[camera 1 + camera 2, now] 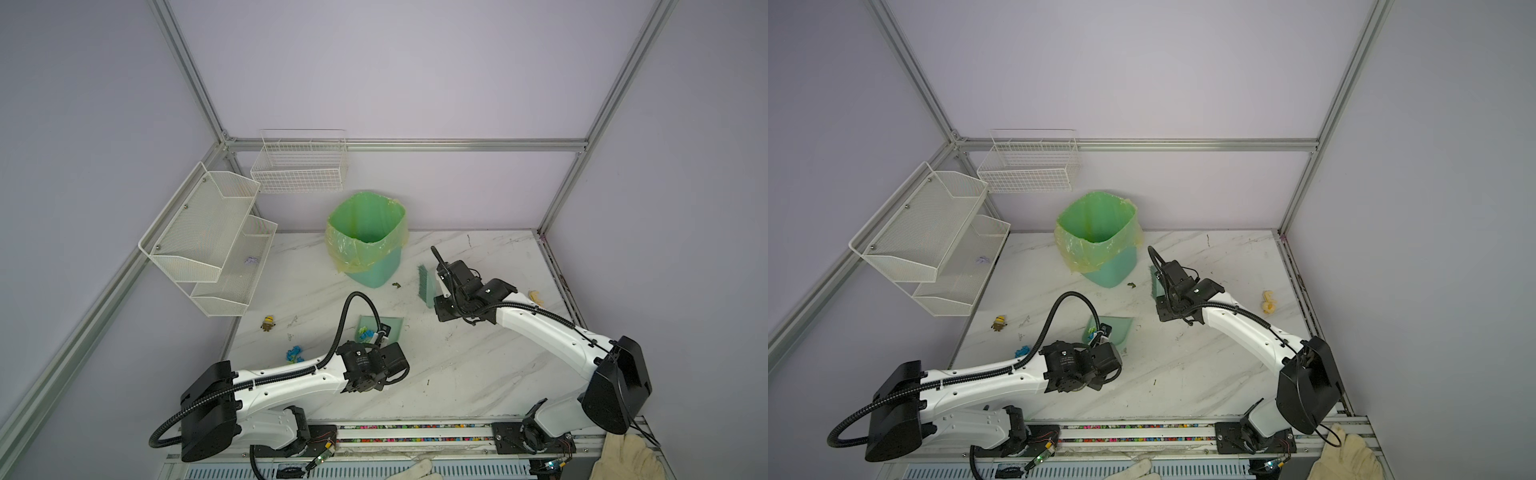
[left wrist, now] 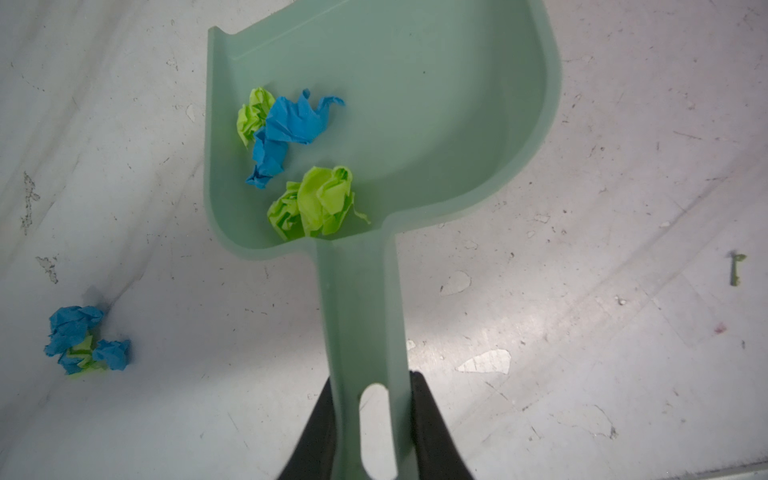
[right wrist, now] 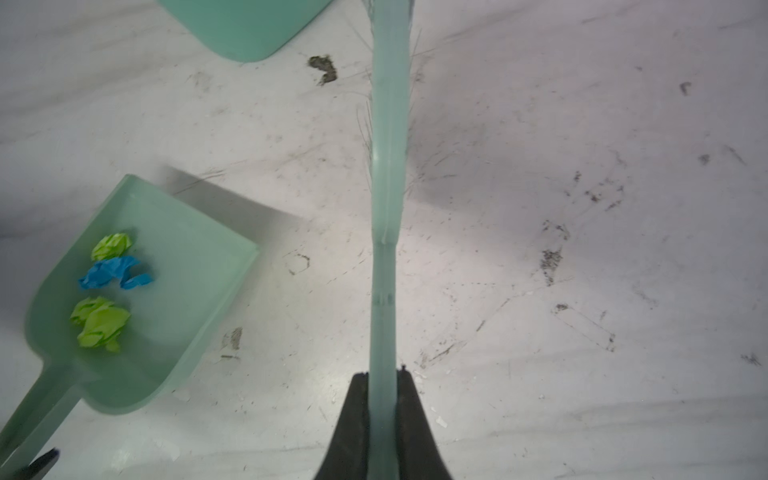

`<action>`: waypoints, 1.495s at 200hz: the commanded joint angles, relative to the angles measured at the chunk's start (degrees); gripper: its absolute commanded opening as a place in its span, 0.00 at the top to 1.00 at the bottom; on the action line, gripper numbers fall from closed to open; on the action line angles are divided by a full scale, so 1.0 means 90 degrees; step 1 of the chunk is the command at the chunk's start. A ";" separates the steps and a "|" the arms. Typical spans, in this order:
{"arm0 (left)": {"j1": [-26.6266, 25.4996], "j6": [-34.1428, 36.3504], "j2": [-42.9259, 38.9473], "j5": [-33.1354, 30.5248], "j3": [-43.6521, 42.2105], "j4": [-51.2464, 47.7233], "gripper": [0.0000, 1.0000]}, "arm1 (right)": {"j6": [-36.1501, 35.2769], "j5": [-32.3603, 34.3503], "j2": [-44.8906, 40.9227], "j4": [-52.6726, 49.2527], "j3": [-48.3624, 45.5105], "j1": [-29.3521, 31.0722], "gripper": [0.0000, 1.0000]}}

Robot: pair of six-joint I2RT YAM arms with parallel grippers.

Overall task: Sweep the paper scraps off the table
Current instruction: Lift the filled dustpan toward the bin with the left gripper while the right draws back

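On the marble table (image 1: 457, 374), the left hand (image 2: 374, 384) clamps the handle of a green dustpan (image 2: 415, 104). At its 2 o'clock, the right hand (image 3: 384, 376) grips a brush (image 3: 388, 166). Some paper scraps (image 2: 291, 137) sit inside the dustpan, and a loose cluster (image 1: 295, 354) lies at its 8 o'clock.

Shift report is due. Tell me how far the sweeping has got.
Done: a few blue and green scraps lie in the dustpan. In hand: the left gripper is shut on the dustpan's handle, the right gripper on the brush. Left: one blue and green clump sits on the table beside the dustpan, and the dustpan is not yet emptied into the bin.
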 commanded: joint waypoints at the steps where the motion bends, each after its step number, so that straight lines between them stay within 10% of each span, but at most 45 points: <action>1: 0.0021 -0.0114 -0.0226 -0.0222 0.0209 -0.0138 1.00 | 0.0313 0.0011 -0.0275 0.0508 -0.0087 -0.0109 1.00; 299: 0.0117 0.1356 0.0587 -0.0501 0.3750 -0.0374 1.00 | 0.1285 -0.0317 -0.1006 0.2425 -0.1242 -0.0502 1.00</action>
